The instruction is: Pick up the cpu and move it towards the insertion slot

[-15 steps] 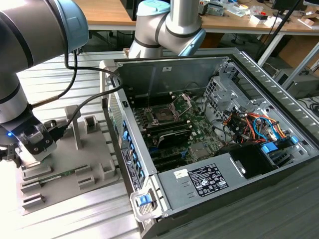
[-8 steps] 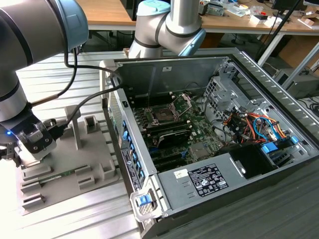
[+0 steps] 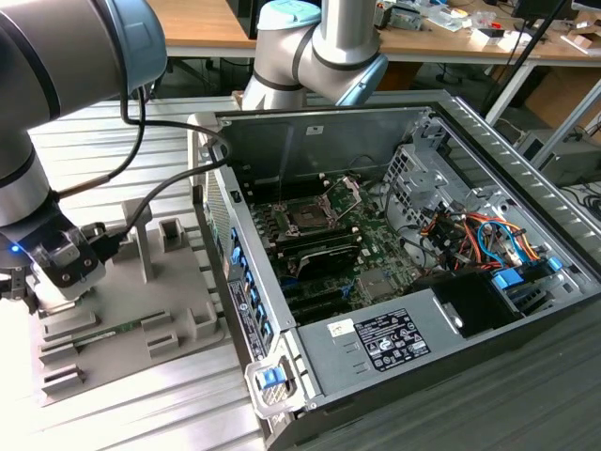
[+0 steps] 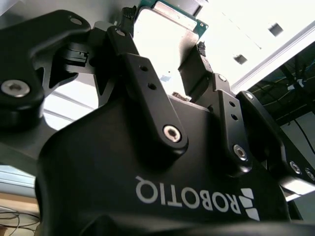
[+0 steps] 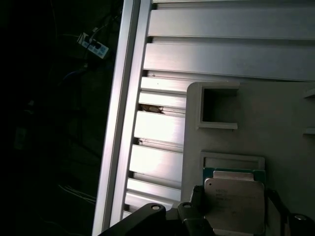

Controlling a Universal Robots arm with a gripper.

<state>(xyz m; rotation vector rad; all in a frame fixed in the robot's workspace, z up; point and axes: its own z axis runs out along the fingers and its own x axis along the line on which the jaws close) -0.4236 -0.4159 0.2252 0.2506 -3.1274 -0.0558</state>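
We see the jaws clamped on the cpu point(image 5: 235, 201) by two side edges, we think to spare its flat face. The cpu is right by the square nest point(image 5: 232, 161) in the grey plate point(image 5: 290, 123). The insertion slot point(image 3: 310, 214) lies well apart from that plate.

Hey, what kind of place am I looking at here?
Probably a robotics lab set up for PC assembly: a robot arm reaches beside an open computer case on a slotted metal table, with cluttered desks behind.
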